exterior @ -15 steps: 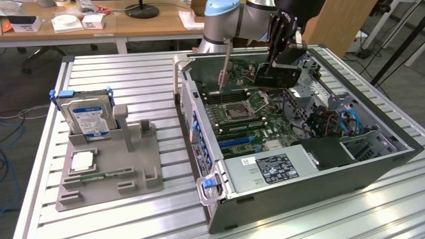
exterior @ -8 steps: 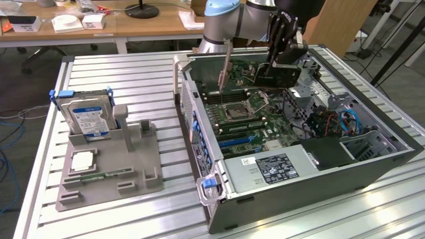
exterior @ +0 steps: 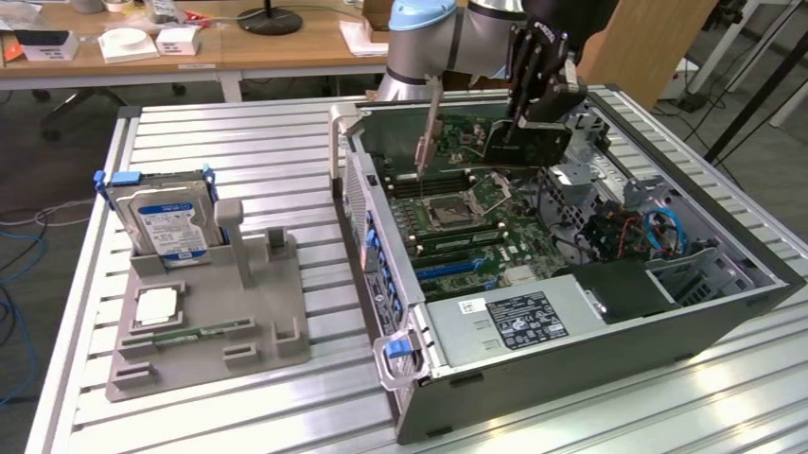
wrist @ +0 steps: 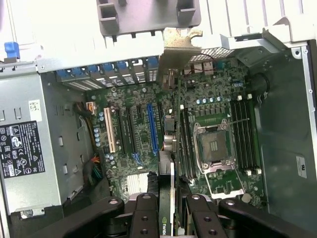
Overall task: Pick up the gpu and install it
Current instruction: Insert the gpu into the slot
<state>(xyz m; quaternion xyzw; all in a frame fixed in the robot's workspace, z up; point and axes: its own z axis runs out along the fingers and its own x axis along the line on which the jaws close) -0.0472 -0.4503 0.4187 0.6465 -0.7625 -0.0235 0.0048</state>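
My gripper (exterior: 540, 90) is shut on the gpu (exterior: 528, 142), a card with a black cooler block, a green board edge and a long silver end bracket (exterior: 430, 128). The card hangs upright over the far end of the open computer case (exterior: 707, 312), above the motherboard (exterior: 493, 222). In the wrist view the gpu (wrist: 172, 148) is seen edge-on between my two black fingers (wrist: 146, 215), and my gripper (wrist: 172, 215) clamps its upper edge. Its bracket (wrist: 181, 44) points toward the case's rear wall, and the card lies roughly in line with the expansion slots beside the blue slot (wrist: 152, 129).
A grey fixture (exterior: 208, 322) on the exterior view's left holds a blue-labelled hard drive (exterior: 158, 218), a processor chip (exterior: 154, 307) and a memory stick (exterior: 202, 333). Inside the case are the power supply (exterior: 518, 317), the CPU socket (wrist: 213, 146) and cables (exterior: 644, 232).
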